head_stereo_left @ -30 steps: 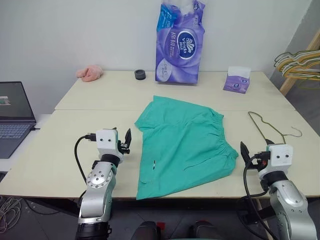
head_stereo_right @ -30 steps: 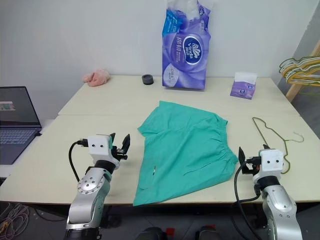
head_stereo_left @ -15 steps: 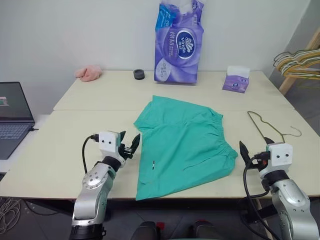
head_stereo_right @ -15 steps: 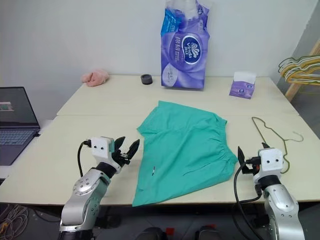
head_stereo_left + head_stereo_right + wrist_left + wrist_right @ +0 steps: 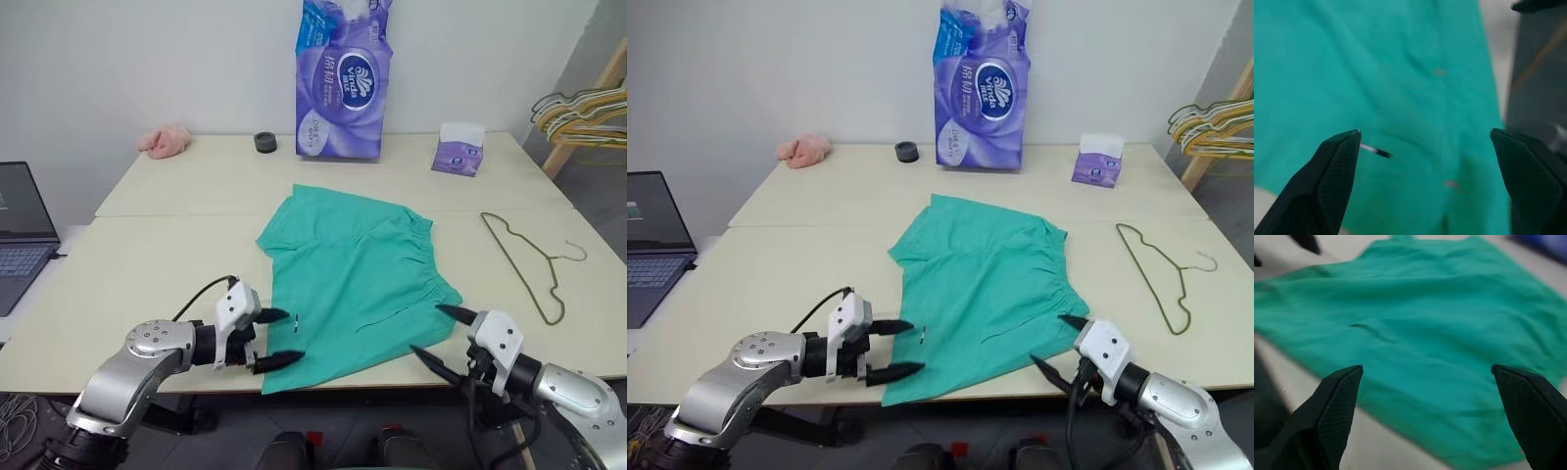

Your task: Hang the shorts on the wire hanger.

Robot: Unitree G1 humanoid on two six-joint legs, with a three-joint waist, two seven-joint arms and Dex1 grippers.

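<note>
- The teal-green cloth shorts [image 5: 353, 279] lie flat and spread on the pale tabletop [image 5: 147, 264], gathered waistband toward the right edge, one leg hem reaching the near table edge; I read the flat lay as deliberate, since it leaves both near corners open to a pinch; the small white tag [image 5: 301, 317] sits on the left leg, just beside my left fingertips
- The thin bare olive-green wire hanger [image 5: 529, 259] rests flat on the table to the right of the shorts, apart from them, hook toward the far right; nothing touches it; hanging not yet begun
- My left gripper [image 5: 277, 338] points inward at the lower left hem, fingers spread wide and empty, one tip above the cloth edge and one at the table edge; in the left wrist view the cloth fills the gap between the fingers [image 5: 1332, 171], so I judge it lined up for a grab of that hem
- My right gripper [image 5: 441, 338] points inward at the lower right corner, fingers likewise spread and holding nothing; the right wrist view looks across the cloth toward the far leg
- Judgement: both arms bracket the near edge for a two-handed lift; risk is pinching one layer only, or dragging cloth off the edge
- Farther back, out of the way: purple pack of tissue rolls [image 5: 338, 78], small purple tissue box [image 5: 458, 155], pink cloth [image 5: 165, 141], small dark ring [image 5: 265, 142]; laptop [image 5: 20, 240] at far left; yellow and green hangers [image 5: 583, 108] at far right
</note>
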